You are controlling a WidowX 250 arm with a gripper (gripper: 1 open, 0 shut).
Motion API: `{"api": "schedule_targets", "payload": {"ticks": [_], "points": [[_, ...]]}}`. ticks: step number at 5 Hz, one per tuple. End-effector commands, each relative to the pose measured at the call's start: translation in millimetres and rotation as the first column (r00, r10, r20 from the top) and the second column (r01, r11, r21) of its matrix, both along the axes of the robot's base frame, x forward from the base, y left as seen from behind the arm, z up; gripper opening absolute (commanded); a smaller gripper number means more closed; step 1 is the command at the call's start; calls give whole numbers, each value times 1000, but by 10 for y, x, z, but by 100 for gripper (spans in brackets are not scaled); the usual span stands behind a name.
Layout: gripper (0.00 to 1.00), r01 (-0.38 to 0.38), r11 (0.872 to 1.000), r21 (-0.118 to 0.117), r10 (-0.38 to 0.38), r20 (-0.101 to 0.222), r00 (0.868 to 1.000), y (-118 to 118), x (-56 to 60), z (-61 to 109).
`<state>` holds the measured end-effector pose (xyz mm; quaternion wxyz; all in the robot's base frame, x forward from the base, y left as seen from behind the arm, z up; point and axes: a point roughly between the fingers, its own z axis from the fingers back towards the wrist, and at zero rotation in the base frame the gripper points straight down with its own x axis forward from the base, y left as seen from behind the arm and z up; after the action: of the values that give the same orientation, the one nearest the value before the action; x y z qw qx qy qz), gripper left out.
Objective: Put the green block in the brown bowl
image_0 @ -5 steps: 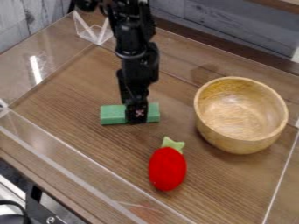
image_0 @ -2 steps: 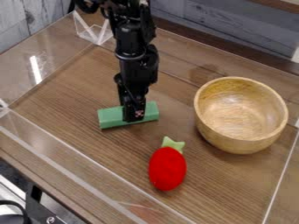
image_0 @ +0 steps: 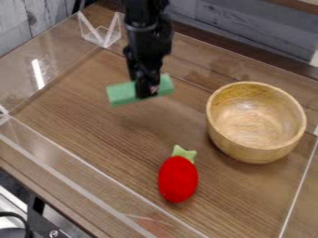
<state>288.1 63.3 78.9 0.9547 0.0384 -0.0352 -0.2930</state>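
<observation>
Green flat block (image_0: 139, 90), matte, blurred

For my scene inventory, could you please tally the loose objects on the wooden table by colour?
Green: 1, flat green rectangular block, lifted in the gripper
Light brown: 1, round wooden bowl
Red: 1, strawberry-like toy with green top
Total: 3

Green block (image_0: 134, 91) was flat on the wooden table (image_0: 87, 130) earlier; now clear of it, clamped in the gripper (image_0: 147, 85). Arm and block have shifted upward in frame, toward upper centre.
</observation>
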Motion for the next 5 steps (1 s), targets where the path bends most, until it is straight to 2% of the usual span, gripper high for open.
{"api": "schedule_targets", "payload": {"ticks": [1,2,3,4,5], "points": [[0,15,1000,27,-19,144,989,0,258,348],[0,5,1000,28,-10,195,981,75,407,372],[0,97,995,18,-99,201,975,-298,324,382],[0,206,979,8,-203,207,957,-700,267,384],[0,301,954,0,-294,215,931,-1062,221,379]]}}
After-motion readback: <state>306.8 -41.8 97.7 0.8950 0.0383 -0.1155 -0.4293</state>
